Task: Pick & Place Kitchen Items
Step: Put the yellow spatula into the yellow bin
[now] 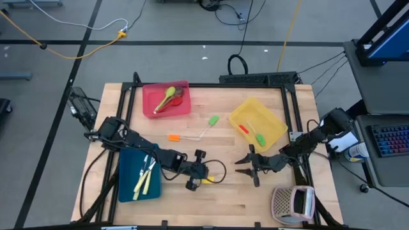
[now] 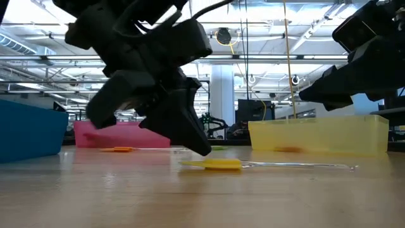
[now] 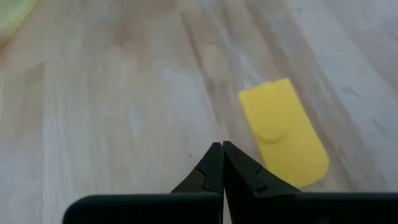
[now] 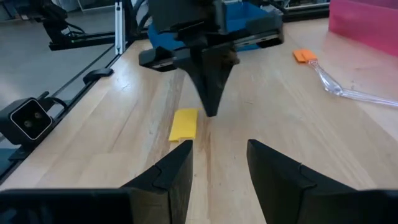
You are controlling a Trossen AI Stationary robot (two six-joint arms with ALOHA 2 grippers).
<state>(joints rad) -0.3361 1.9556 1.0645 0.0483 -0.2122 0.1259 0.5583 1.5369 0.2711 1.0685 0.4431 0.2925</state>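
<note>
Yellow-headed spatula (image 2: 218,164) lies flat on the wooden bench (image 1: 211,198), around the middle of its near half, clear handle running toward the right arm's side. Left gripper (image 4: 211,106) is down at the bench just beside the yellow head, fingers (image 3: 214,168) pressed together with nothing between them; the spatula is not gripped. Right gripper (image 1: 245,167) sits low a little way off toward the right edge, facing the left one, fingers (image 4: 171,171) spread apart and empty. Orange-headed spatula (image 1: 174,137) and green-headed spatula (image 1: 213,121) lie on the bare wood nearer the middle. Blue tray (image 1: 128,185) near the left edge holds cream-handled knives (image 1: 146,179). Red tray (image 1: 151,108) at the far left holds a green spoon (image 1: 167,97). Yellow tray (image 1: 271,124) at the far right holds small red and green pieces. Perforated box (image 1: 293,204) is at the near right corner.
</note>
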